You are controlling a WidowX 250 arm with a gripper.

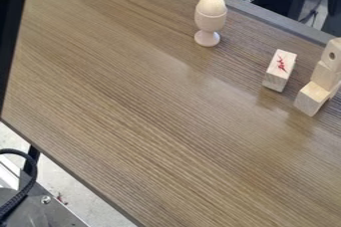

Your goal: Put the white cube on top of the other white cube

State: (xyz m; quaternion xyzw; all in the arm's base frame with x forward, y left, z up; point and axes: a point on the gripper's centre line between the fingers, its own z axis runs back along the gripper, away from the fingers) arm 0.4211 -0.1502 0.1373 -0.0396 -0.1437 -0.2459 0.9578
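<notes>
Several pale wooden blocks stand at the right of the table in the camera view. A lower block point(310, 99) juts out to the left at the base of a pile. Behind and above it is a middle block point(324, 75), and an upper block point(331, 56) with a round hole tops the pile at the right edge. A separate pale oblong block point(279, 69) with a red mark on its upper face lies on the table just left of the pile, apart from it. I cannot tell which blocks are the white cubes.
A wooden egg in a cup point(210, 19) stands near the table's back edge, left of the blocks. A tall dark shape point(10, 32) borders the upper left. The brown table point(153, 116) ends diagonally at the lower left, beside a black cable point(30, 181) and metal plate.
</notes>
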